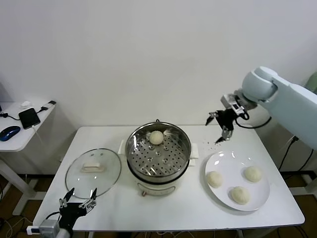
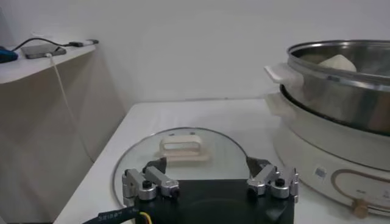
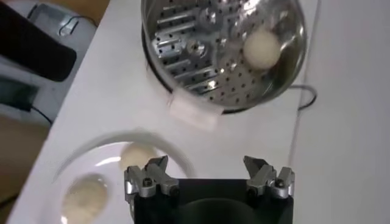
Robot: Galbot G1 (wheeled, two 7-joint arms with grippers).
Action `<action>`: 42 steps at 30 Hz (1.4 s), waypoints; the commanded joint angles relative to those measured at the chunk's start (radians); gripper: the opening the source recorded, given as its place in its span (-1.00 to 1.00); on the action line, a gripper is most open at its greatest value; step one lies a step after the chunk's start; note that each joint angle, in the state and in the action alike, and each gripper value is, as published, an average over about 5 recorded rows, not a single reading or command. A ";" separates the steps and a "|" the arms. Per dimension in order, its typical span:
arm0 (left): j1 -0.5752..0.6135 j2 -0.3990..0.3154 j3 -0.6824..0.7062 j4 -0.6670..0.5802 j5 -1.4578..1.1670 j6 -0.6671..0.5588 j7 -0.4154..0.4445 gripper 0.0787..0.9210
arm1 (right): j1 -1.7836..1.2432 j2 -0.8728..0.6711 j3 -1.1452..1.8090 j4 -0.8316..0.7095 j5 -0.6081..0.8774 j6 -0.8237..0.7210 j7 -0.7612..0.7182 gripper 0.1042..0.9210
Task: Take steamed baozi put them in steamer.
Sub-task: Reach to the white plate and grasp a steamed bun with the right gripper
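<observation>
The steamer [image 1: 158,157] stands mid-table on its white base, with one baozi [image 1: 156,138] on the far part of its perforated tray. Three baozi [image 1: 215,179] [image 1: 252,173] [image 1: 240,195] lie on the white plate [image 1: 225,159] at the right. My right gripper [image 1: 218,127] is open and empty, raised above the table behind the plate, right of the steamer. The right wrist view shows the steamer [image 3: 201,55], its baozi [image 3: 261,49] and two plate baozi [image 3: 135,156] [image 3: 85,198]. My left gripper [image 1: 78,200] is open and empty, low at the table's front left corner.
The glass lid [image 1: 93,171] with a beige handle lies flat left of the steamer, just beyond the left gripper; it also shows in the left wrist view [image 2: 181,152]. A side table [image 1: 20,130] with a phone and mouse stands far left.
</observation>
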 commanded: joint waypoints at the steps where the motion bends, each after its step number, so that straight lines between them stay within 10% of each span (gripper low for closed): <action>1: 0.004 0.004 0.000 0.012 0.003 -0.003 -0.002 0.77 | -0.346 -0.072 0.176 0.084 -0.138 -0.172 0.013 0.76; 13: -0.001 0.003 0.004 0.049 0.026 -0.008 -0.006 0.77 | -0.479 0.086 0.265 -0.104 -0.249 0.056 0.019 0.76; 42: -0.007 -0.002 0.007 0.065 0.031 -0.006 -0.004 0.77 | -0.521 0.159 0.322 -0.166 -0.301 0.031 0.038 0.76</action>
